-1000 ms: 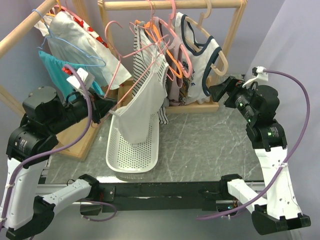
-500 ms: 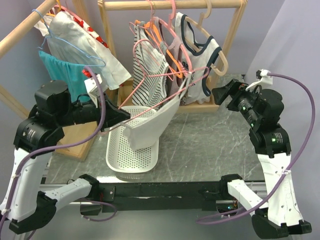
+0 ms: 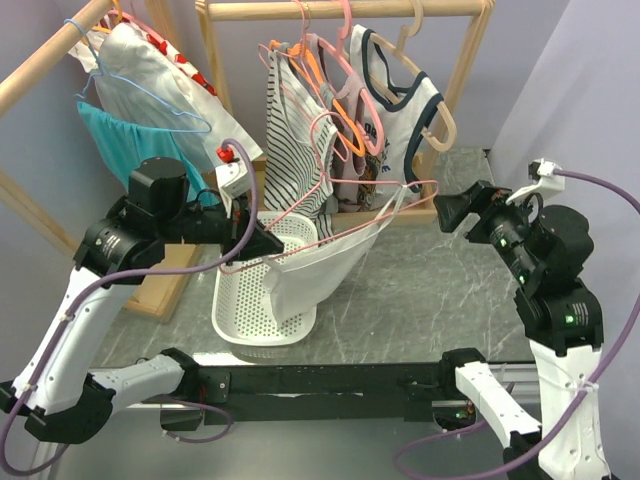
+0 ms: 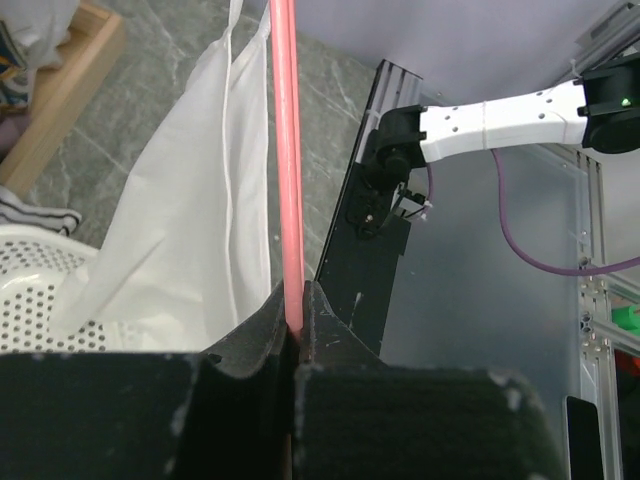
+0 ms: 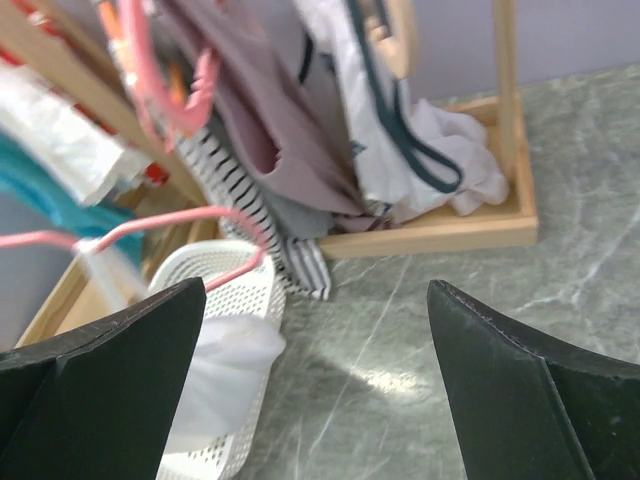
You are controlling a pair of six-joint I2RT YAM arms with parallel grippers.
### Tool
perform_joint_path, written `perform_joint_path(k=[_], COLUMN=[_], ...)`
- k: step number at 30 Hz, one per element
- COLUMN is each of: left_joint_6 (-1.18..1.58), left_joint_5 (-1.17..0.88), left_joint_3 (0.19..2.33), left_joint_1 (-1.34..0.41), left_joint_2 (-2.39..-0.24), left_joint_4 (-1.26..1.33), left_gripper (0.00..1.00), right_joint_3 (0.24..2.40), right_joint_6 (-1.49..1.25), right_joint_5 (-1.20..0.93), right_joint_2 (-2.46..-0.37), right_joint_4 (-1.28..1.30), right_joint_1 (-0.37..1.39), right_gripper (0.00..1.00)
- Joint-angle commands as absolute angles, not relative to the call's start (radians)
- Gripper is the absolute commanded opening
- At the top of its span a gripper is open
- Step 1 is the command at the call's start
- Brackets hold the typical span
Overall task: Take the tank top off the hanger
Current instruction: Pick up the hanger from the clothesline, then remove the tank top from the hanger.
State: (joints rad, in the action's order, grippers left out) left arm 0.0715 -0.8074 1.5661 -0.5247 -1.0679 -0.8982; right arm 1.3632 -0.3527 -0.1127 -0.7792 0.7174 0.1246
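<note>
A white tank top (image 3: pixel 318 272) hangs from a pink hanger (image 3: pixel 345 222) that lies nearly level above the white basket (image 3: pixel 240 310), clear of the rack. My left gripper (image 3: pixel 262 240) is shut on the hanger's left end. In the left wrist view the pink rod (image 4: pixel 288 150) runs out from between the jaws of that gripper (image 4: pixel 297 320), with the white cloth (image 4: pixel 190 230) draped to its left. My right gripper (image 3: pixel 447 211) is open with nothing in it, just right of the hanger's far end. Its wrist view shows the gripper (image 5: pixel 316 290), the hanger (image 5: pixel 150 225) and the tank top (image 5: pixel 215 370) at the left.
A wooden rack (image 3: pixel 350 10) at the back carries striped, pink and navy-trimmed garments on hangers. A second rack (image 3: pixel 40 60) at the left holds white and teal clothes. Its wooden base (image 3: pixel 160 285) lies beside the basket. Grey marble table (image 3: pixel 430 290) stretches to the right.
My left arm has swung right and toward me, carrying the hanger from steeply tilted to nearly level, so the tank top now hangs over the basket. My right arm drew back slightly.
</note>
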Motion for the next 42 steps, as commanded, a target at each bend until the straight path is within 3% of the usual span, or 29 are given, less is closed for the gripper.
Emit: perform_joint_path(k=[1, 11, 14, 15, 16, 20, 22, 26, 29, 33, 35, 36, 42], left_joint_6=[0.092, 0.097, 0.115, 0.118, 0.118, 0.092, 0.061, 0.029, 0.022, 0.025, 0.028, 0.035, 0.031], left_joint_5=[-0.835, -0.678, -0.695, -0.693, -0.693, -0.669, -0.647, -0.646, -0.667, -0.672, -0.678, -0.680, -0.595], left_joint_3=[1.581, 1.568, 1.580, 1.582, 1.598, 1.644, 1.677, 1.720, 1.721, 1.710, 1.706, 1.689, 1.677], left_joint_1=[-0.575, -0.715, -0.722, -0.724, -0.726, -0.727, -0.727, -0.727, -0.727, -0.727, -0.727, -0.727, -0.726], left_joint_2=[-1.098, -1.186, -1.201, -1.206, -1.219, -1.250, -1.270, -1.302, -1.308, -1.315, -1.318, -1.316, -1.298], left_joint_4=[-0.767, -0.727, -0.683, -0.674, -0.672, -0.704, -0.733, -0.790, -0.788, -0.785, -0.784, -0.775, -0.770], left_gripper=[0.01, 0.01, 0.01, 0.01, 0.01, 0.01, 0.01, 0.01, 0.01, 0.01, 0.01, 0.01, 0.01], right_joint_3=[1.413, 1.368, 1.388, 1.381, 1.365, 1.355, 1.342, 1.345, 1.327, 1.310, 1.310, 1.316, 1.334], right_joint_6=[-0.328, -0.368, -0.345, -0.345, -0.351, -0.350, -0.350, -0.344, -0.345, -0.336, -0.331, -0.331, -0.327], right_joint_5=[-0.254, -0.404, -0.391, -0.376, -0.359, -0.328, -0.315, -0.301, -0.282, -0.250, -0.241, -0.241, -0.241], right_joint_2=[-0.762, -0.752, -0.787, -0.785, -0.785, -0.805, -0.814, -0.867, -0.874, -0.882, -0.888, -0.893, -0.870], right_joint_4=[0.749, 0.678, 0.721, 0.715, 0.712, 0.716, 0.706, 0.700, 0.658, 0.629, 0.623, 0.624, 0.647], right_joint_1=[0.121, 0.123, 0.123, 0.123, 0.123, 0.123, 0.123, 0.123, 0.123, 0.123, 0.123, 0.123, 0.123], right_gripper=[1.00, 0.98, 0.85, 0.74, 0.70, 0.65, 0.54, 0.50, 0.39, 0.38, 0.24, 0.03, 0.00])
